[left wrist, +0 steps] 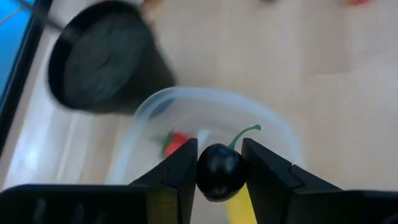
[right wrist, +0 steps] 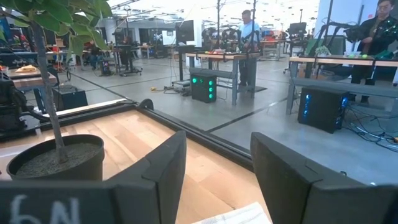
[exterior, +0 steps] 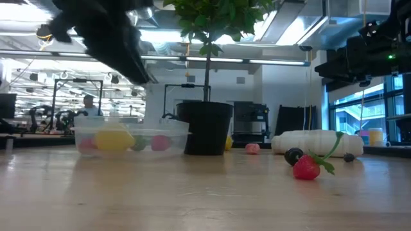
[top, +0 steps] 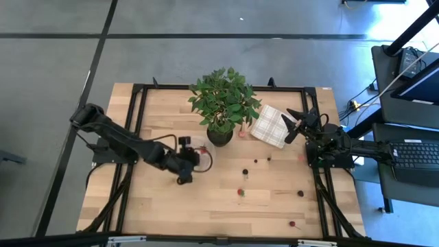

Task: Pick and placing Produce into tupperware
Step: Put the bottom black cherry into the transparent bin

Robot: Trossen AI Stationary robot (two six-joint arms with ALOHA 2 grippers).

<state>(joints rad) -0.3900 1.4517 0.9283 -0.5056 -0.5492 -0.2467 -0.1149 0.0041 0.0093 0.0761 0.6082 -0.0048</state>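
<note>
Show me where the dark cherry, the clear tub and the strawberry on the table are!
dark cherry [left wrist: 219,169]: left wrist view, on its round body, pinched by the left gripper [left wrist: 219,177].
clear tub [left wrist: 186,106]: left wrist view, on its far rim.
strawberry [exterior: 306,168]: low view, on its red flesh.

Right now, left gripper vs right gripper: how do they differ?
Left gripper is shut on a dark cherry; right gripper is open and holds nothing. Left hangs over the tupperware beside the plant pot; right waits at the table's right edge by the checked cloth. Both are dark two-finger grippers.
</note>
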